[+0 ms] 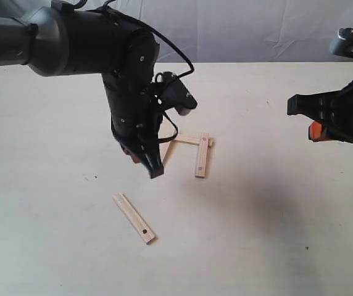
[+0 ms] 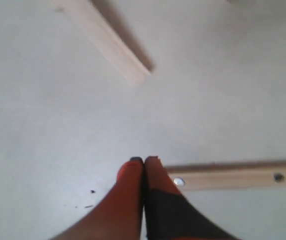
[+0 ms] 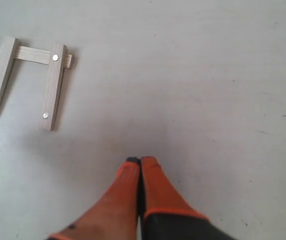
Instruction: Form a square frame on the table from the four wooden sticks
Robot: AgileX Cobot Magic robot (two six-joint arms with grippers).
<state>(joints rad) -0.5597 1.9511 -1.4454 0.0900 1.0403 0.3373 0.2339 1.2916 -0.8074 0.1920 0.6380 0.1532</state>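
On the left of the exterior view you have one loose stick (image 1: 134, 217), with a hole near each end. It lies slantwise on the table (image 1: 263, 234), apart from the other three.

Up and to the right of it, your left gripper (image 1: 154, 169) points down at the table, its fingers pressed together and holding nothing. The left wrist view puts their tips just beside one end of that loose stick, but they are too high to touch it.

Next comes the unfinished frame, open on its near side. It has a plain left stick (image 1: 166, 153) partly hidden by the gripper, and a cross stick (image 1: 187, 140) along the far side. A holed right stick (image 1: 202, 156) lies over the cross stick's end.

Well off to the right, your right gripper (image 3: 140, 161) hangs over bare table, fingers together and empty.
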